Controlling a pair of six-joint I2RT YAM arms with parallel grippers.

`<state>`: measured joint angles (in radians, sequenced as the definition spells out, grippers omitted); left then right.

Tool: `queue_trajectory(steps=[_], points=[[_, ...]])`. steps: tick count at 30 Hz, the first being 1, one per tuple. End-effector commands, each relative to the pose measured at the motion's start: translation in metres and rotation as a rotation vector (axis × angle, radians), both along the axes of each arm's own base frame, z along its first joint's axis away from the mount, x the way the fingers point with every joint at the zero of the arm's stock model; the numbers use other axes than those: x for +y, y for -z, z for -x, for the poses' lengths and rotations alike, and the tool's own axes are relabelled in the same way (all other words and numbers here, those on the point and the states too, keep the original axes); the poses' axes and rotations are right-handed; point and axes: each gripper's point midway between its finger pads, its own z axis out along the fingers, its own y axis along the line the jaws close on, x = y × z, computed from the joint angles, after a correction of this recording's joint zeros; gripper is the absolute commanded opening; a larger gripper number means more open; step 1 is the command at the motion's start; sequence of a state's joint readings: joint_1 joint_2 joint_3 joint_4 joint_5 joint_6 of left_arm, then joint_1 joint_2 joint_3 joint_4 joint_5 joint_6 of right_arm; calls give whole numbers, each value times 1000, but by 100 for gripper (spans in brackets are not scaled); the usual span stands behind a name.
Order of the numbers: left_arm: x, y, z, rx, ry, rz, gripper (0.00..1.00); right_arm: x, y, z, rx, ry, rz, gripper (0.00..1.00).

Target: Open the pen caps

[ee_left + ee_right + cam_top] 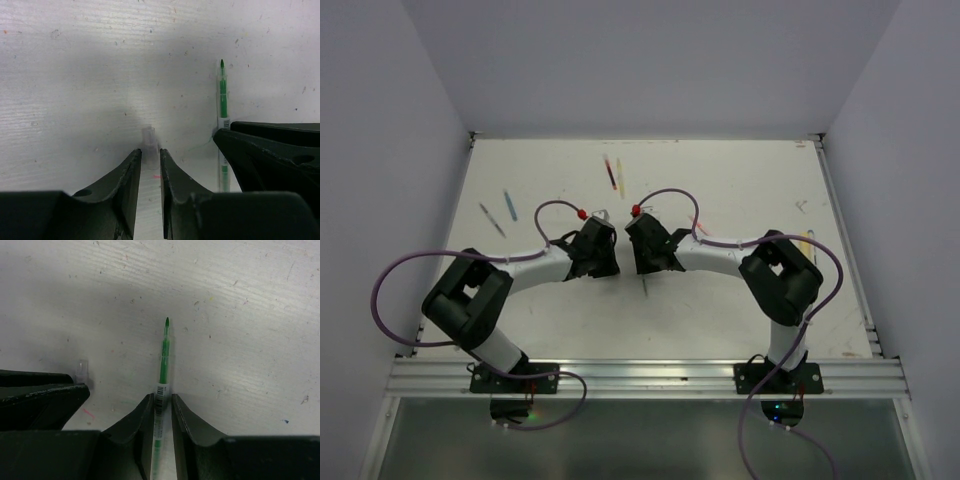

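Observation:
A green pen [164, 350] lies uncapped on the white table, its bare tip pointing away from me. My right gripper [161, 397] stands slightly open around its barcoded barrel, with a thin gap on the right side. One of the pen caps, a short clear one [148, 137], lies on the table just left of the pen. My left gripper [149, 152] is slightly open around that cap's near end, not pressing it. From above, the left gripper [598, 238] and right gripper [645, 240] stand side by side at mid-table. The cap [81, 367] also shows in the right wrist view.
Other pens lie scattered: a red and a yellow one [613, 174] at the back middle, two [500, 211] at the left, some [808, 243] near the right edge. Purple cables loop off both arms. Grey walls close the table on three sides.

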<state>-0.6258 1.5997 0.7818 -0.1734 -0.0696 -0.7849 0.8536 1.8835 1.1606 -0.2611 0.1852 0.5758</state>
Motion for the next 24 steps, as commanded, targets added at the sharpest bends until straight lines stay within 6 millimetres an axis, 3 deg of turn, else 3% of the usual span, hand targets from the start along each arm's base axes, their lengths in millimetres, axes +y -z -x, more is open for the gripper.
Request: queue_trajectory(steps=[1, 8, 12, 16, 19, 22, 24], points=[[52, 51, 57, 217, -15, -226, 27, -9, 18, 14, 59, -28, 41, 25], [53, 41, 55, 169, -32, -204, 28, -12, 10, 12, 30, -35, 38, 38], [50, 20, 46, 106, -28, -175, 41, -13, 0, 9, 7, -36, 38, 39], [39, -9, 38, 37, -7, -106, 47, -15, -11, 7, -14, -37, 41, 39], [24, -37, 33, -33, 26, -8, 53, -18, -29, 4, -52, -30, 34, 46], [11, -64, 30, -103, 70, 62, 55, -26, -52, -3, -91, -26, 29, 49], [4, -86, 27, -160, 100, 108, 55, -46, -64, -15, -115, -8, 62, 50]])
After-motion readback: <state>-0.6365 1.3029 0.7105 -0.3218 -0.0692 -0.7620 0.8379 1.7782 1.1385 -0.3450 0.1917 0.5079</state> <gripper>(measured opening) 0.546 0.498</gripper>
